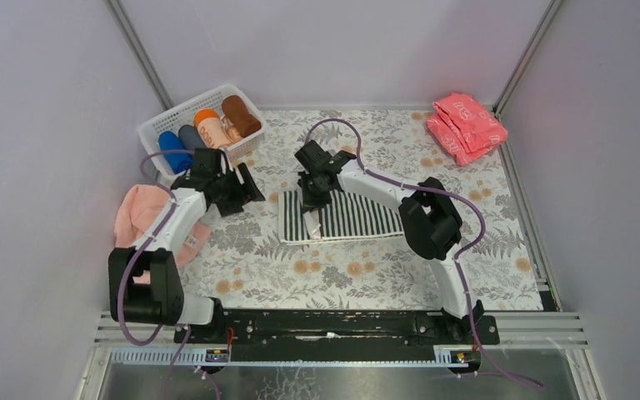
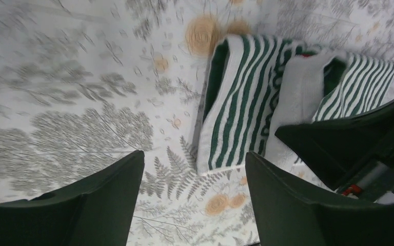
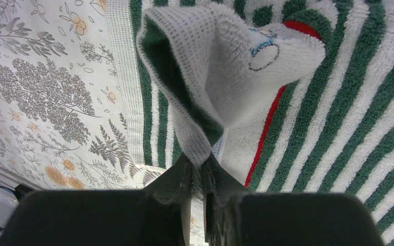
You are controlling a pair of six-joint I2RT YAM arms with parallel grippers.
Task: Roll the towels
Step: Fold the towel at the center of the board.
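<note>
The right fingers are pinched nearly shut on a raised fold of white hem at one end of the striped towel, which otherwise lies flat on the table near its middle. The fold hides the towel beneath it, and only a red line and a scrap of blue stitching show there, too little to read. From above, the right arm covers that end of the towel. The left fingers are spread wide with nothing between them, hanging just left of the towel's edge; the wrist picture is blurred over the floral table. A pink towel lies at the left edge, partly under the left arm, so its shape is hard to make out. A white basket at the far left holds five rolls side by side: blue, grey-blue, orange-and-white, a smaller patterned one, and a brown roll. A stack of folded coral cloths sits in the far right corner.
</note>
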